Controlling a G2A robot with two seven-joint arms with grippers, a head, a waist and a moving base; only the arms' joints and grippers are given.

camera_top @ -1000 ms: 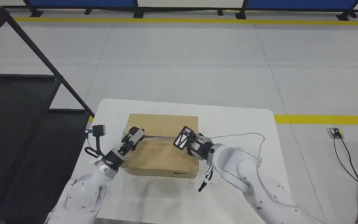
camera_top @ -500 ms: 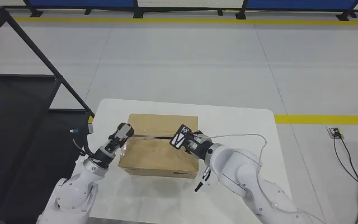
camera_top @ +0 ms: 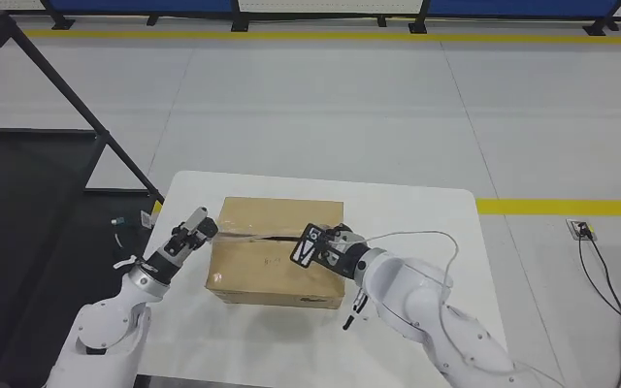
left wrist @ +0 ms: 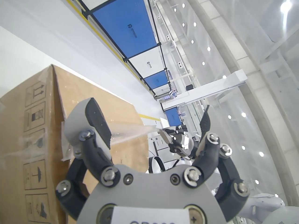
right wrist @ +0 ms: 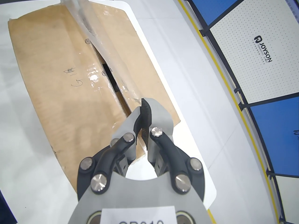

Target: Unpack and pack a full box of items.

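A brown cardboard box (camera_top: 262,264) lies in the middle of the white table (camera_top: 408,209). Its top seam gapes as a dark slit (right wrist: 109,75). A strip of clear tape (right wrist: 102,45) is peeled up off the seam and runs over the box to my right gripper (right wrist: 143,115), which is shut on its end. That right gripper (camera_top: 309,248) hangs above the box's right part. My left gripper (camera_top: 194,229) stands open just off the box's left end, nothing between its fingers (left wrist: 97,122). From there the box's printed end wall (left wrist: 35,127) and the taut tape (left wrist: 130,132) show.
A black frame (camera_top: 87,116) and a dark panel stand left of the table. A white cable (camera_top: 417,236) loops over the table behind the right arm. Bare tabletop lies right of the box and along the front edge (camera_top: 291,359).
My left gripper has drawn back leftward from above the box's top to beyond its left end. The right gripper has shifted slightly left, still holding the tape.
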